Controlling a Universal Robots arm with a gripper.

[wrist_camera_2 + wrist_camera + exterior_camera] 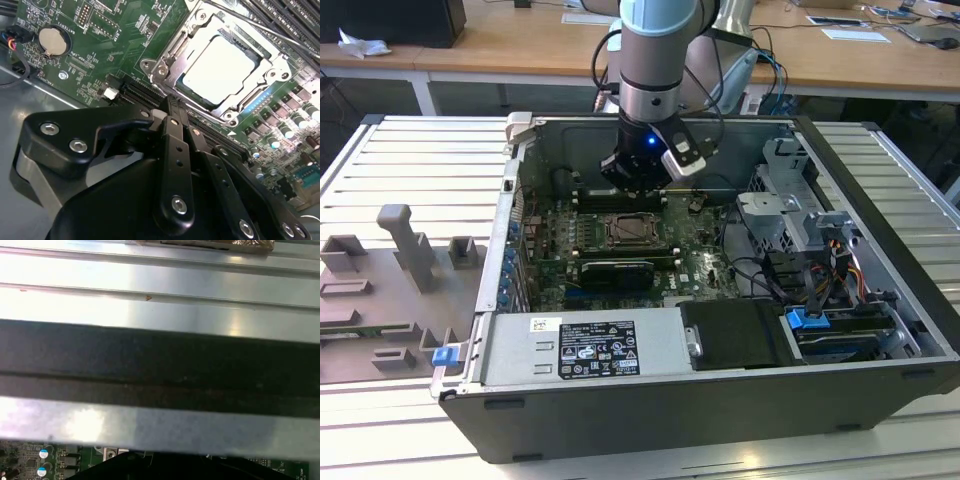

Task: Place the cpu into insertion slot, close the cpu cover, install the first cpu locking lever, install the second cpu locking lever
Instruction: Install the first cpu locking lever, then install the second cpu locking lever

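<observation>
In the second wrist view the cpu (217, 70) lies flat in the insertion slot (250, 102), its pale metal top showing through the window of the cpu cover (172, 50). The silver cover lies down over the socket frame. A thin silver lever rod (280, 32) runs along the socket's far side. My gripper (169, 102) is shut with nothing between its black fingers; its tips hover just beside one corner of the socket. In the exterior view my gripper (638, 185) hangs inside the open computer case, just behind the insertion slot (630, 232).
A black graphics card (612, 272) sits in front of the socket, and memory slots (295, 15) lie beside it. The power supply (585, 345) and drive cage (790, 200) with cables fill the case's front and right. Case walls (150, 365) surround the board. A grey fixture (405, 245) stands on the table.
</observation>
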